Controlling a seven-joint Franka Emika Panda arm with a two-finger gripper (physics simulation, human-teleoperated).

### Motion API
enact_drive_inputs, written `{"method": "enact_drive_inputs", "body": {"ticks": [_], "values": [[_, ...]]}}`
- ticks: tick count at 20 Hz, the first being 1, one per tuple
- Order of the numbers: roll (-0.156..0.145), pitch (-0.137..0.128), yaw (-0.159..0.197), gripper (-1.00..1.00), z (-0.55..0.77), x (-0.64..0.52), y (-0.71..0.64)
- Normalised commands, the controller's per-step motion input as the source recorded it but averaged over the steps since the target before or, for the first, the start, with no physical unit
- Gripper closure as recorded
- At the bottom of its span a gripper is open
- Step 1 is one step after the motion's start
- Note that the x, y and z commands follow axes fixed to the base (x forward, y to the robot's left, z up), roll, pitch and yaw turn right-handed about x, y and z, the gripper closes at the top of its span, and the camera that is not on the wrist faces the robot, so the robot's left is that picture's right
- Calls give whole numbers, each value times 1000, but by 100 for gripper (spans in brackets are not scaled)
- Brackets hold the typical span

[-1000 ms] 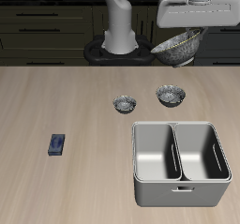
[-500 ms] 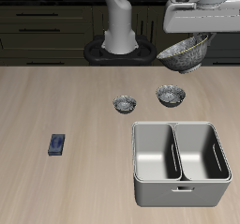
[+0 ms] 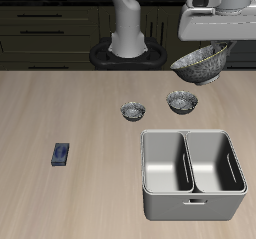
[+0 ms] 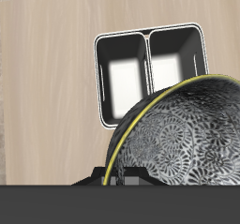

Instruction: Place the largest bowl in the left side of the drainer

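The largest bowl (image 3: 203, 64) hangs tilted in the air behind the drainer (image 3: 193, 209), high above the table, held by its rim in my gripper (image 3: 213, 51), which is shut on it. The lower right of the wrist view is filled by the bowl's speckled inside (image 4: 183, 129) with its yellowish rim, and the drainer (image 4: 100, 72) lies below with both compartments showing. The two smaller speckled bowls (image 3: 133, 110) (image 3: 181, 102) sit on the table just behind the drainer. My fingertips show at the bottom of the wrist view, on both sides of the bowl's rim.
A small blue block (image 3: 61, 154) lies on the table far from the drainer, toward the front. The robot's base (image 3: 126, 49) stands at the back. Dark cabinets run behind the table.
My gripper has carried the bowl sideways, away from the robot's base, and a little lower. The bowl's tilt has stayed much the same. Nothing on the table moved.
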Motion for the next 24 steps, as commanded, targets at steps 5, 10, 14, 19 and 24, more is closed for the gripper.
{"method": "enact_drive_inputs", "body": {"ticks": [5,10,14,19,24], "values": [[10,-9,33,100,24,132,79],[7,-7,35,100,11,143,89],[-15,-19,14,100,70,178,-9],[6,-15,11,100,23,103,10],[10,-14,10,100,-1,157,76]]}}
